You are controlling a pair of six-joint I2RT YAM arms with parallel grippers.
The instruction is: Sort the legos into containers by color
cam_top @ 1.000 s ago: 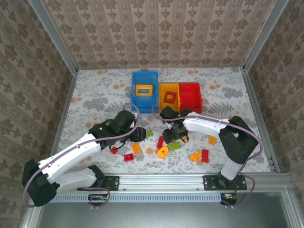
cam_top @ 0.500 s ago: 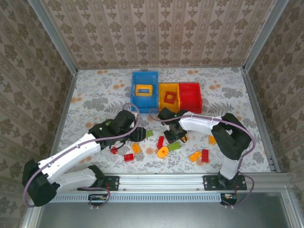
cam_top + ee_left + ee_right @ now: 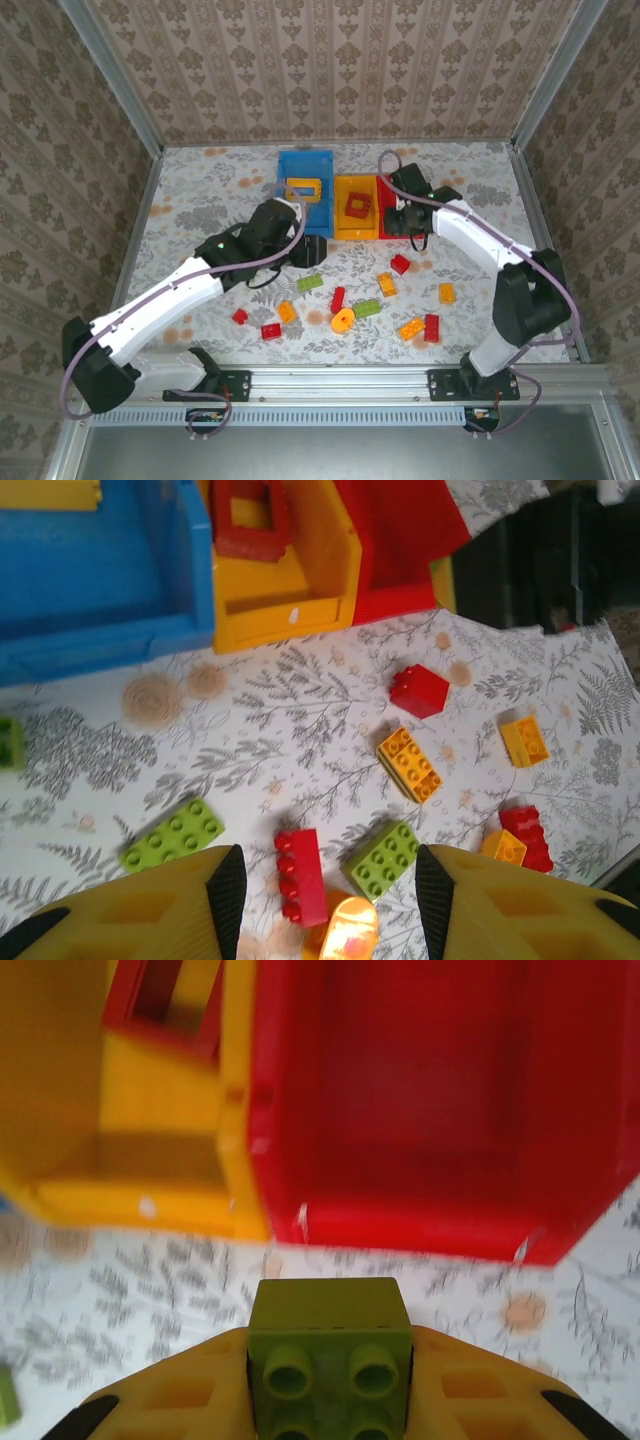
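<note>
At the near edge of the red bin (image 3: 440,1110), right gripper (image 3: 330,1365) clamps a green brick (image 3: 330,1325), left gripper (image 3: 330,885) hangs open and empty just near of the blue bin (image 3: 100,640); early stage by my read, two frames (image 3: 357,206) binned, about a dozen legos (image 3: 387,283) loose on table (image 3: 200,200).

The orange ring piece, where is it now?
In the top view, the orange ring lies near the front middle, beside a red brick and a green brick.

Right arm (image 3: 470,232) extended, jaws clamped (on green lego (image 3: 330,1345)), left jaws parted
</note>
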